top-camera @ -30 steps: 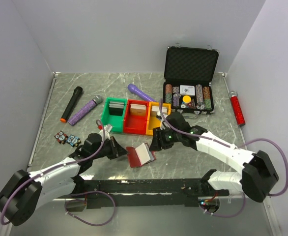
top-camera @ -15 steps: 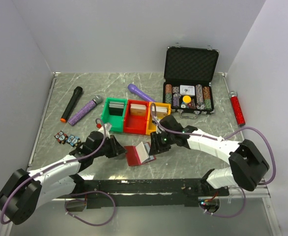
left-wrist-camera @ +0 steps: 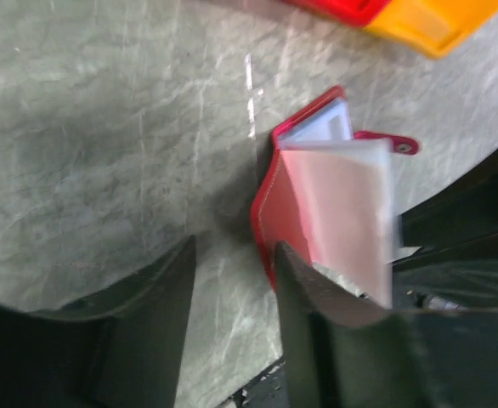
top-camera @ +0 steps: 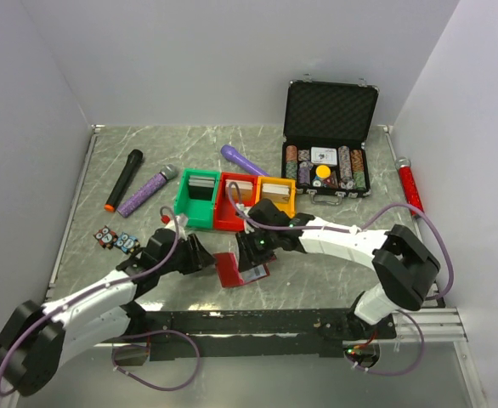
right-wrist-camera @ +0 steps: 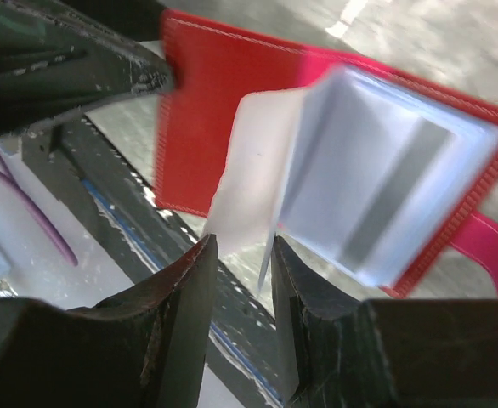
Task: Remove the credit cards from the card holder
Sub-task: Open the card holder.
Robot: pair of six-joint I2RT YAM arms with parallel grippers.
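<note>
The dark-red card holder [top-camera: 234,269] lies open on the table near the front edge, its pale grey-blue sleeves [top-camera: 253,270] fanned upward. My left gripper [top-camera: 200,256] is open just left of it. In the left wrist view [left-wrist-camera: 232,293] its right finger [left-wrist-camera: 317,340] sits against the red cover [left-wrist-camera: 266,204], with bare table between the jaws. My right gripper [top-camera: 253,252] is over the sleeves. In the right wrist view [right-wrist-camera: 242,289] its jaws stand a narrow gap apart with the lower corner of one pale sleeve [right-wrist-camera: 253,187] between them. No loose card shows.
Green [top-camera: 195,200], red [top-camera: 236,202] and yellow [top-camera: 274,197] bins stand just behind the holder. An open black chip case [top-camera: 327,161] is at the back right. Microphones [top-camera: 124,178] [top-camera: 149,189] lie at the left, small dice-like pieces [top-camera: 117,240] near the left arm, and a red cylinder [top-camera: 410,189] at the right wall.
My right gripper has moved left and down onto the fanned sleeves. The card holder has shifted slightly left. My left gripper has stayed beside its left cover.
</note>
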